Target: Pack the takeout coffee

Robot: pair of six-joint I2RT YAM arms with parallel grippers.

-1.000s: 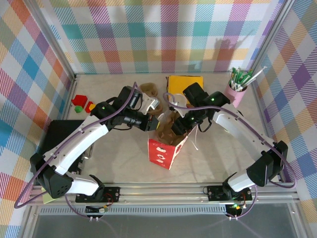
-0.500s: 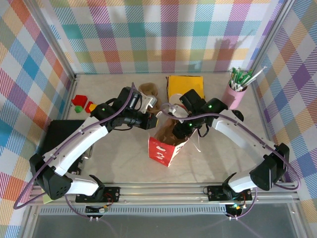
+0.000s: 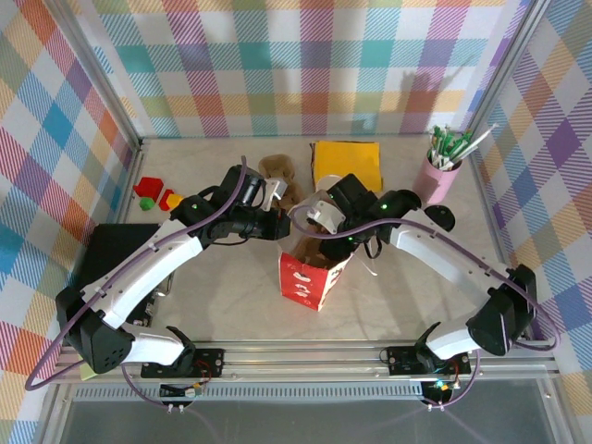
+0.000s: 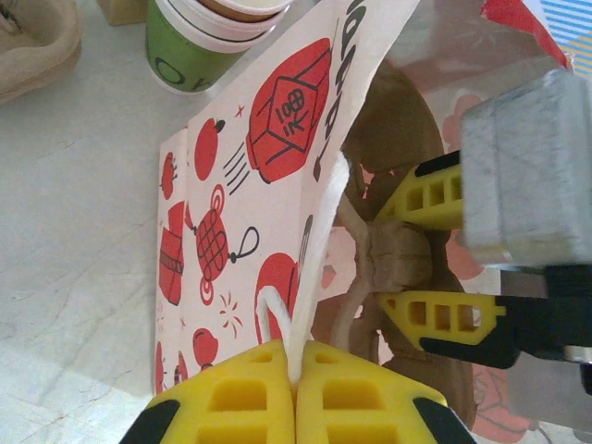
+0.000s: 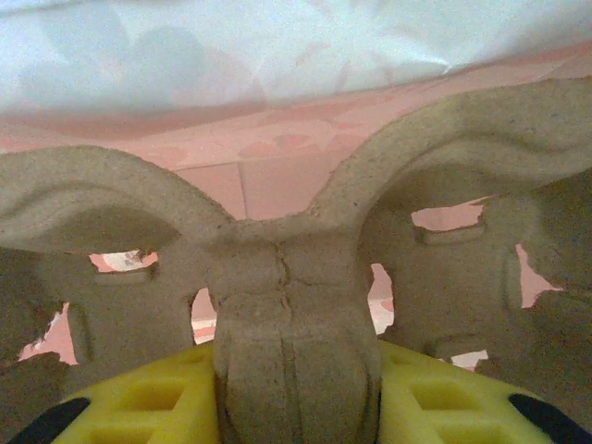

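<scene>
Both jaws tight: left on bag handle [image 4: 314, 250], right on pulp carrier [image 5: 296, 351].

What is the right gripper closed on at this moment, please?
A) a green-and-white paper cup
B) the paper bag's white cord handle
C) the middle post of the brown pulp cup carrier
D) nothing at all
C: the right gripper is clamped on the middle post of the brown pulp cup carrier, inside the paper bag.
</scene>
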